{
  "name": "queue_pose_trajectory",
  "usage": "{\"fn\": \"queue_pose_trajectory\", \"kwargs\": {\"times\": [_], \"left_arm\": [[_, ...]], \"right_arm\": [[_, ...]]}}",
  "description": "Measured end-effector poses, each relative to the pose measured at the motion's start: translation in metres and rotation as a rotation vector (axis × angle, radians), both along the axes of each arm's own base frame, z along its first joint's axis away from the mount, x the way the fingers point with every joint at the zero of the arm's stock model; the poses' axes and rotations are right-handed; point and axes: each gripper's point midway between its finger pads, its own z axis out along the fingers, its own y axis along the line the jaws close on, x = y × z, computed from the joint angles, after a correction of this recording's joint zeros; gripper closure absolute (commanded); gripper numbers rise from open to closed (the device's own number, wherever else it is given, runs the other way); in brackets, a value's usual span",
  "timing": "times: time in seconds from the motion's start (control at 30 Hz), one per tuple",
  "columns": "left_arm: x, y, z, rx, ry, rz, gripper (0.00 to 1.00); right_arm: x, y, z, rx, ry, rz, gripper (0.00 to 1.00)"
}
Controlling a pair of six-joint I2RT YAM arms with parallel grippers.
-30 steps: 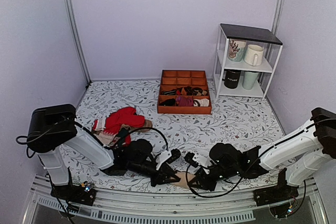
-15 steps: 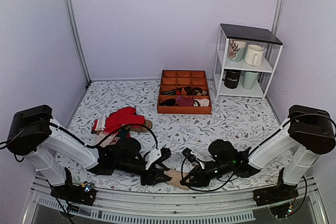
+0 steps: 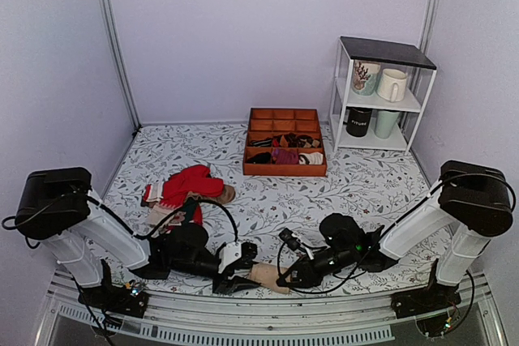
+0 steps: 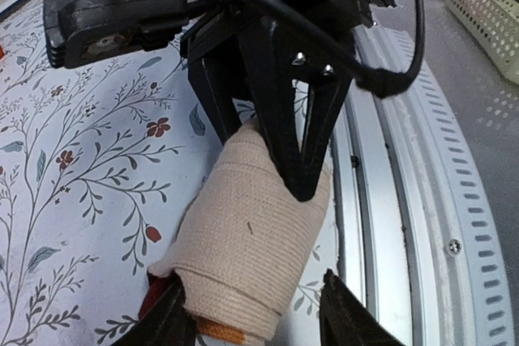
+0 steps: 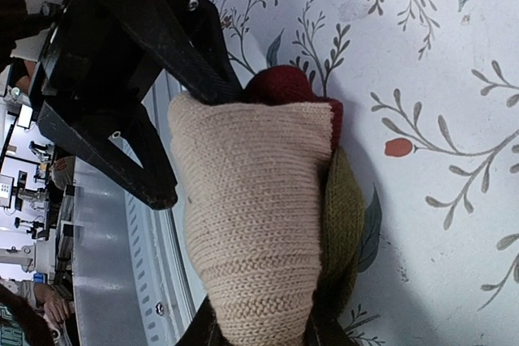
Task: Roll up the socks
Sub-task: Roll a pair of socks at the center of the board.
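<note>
Socks [image 3: 268,275] rolled, at near table [image 3: 365,192] edge. Right gripper [image 3: 290,275] clamped on roll; left gripper [image 4: 255,313] parted astride, gripping nothing. Likely risk: unrolling on release.

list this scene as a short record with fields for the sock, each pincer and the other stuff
item: beige ribbed sock roll, olive-green and maroon showing, at the near edge of the floral-print table
left pincer: open, fingers astride one end of the roll
right pincer: shut on the other end
elsewhere: bright red sock heap, orange compartment tray, white mug shelf
</note>
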Motion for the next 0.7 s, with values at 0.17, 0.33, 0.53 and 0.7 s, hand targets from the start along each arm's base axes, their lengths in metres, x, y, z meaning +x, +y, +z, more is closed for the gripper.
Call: {"fn": "queue_pose_trajectory", "kwargs": {"times": [0.17, 0.33, 0.53, 0.7], "left_arm": [[-0.002, -0.004, -0.003, -0.01, -0.019, -0.02, 0.53], [0.0, -0.01, -0.009, 0.0, -0.019, -0.02, 0.61], [0.0, -0.016, -0.012, 0.005, -0.006, -0.023, 0.89], [-0.001, -0.021, -0.013, 0.008, 0.038, -0.031, 1.0]], "right_arm": [[-0.001, 0.001, 0.0, 0.001, 0.006, 0.007, 0.77], [-0.001, 0.001, -0.001, 0.0, 0.013, 0.011, 0.77], [-0.002, 0.0, -0.001, -0.004, 0.018, 0.013, 0.77], [-0.004, -0.005, -0.001, -0.024, 0.041, 0.022, 0.7]]}}
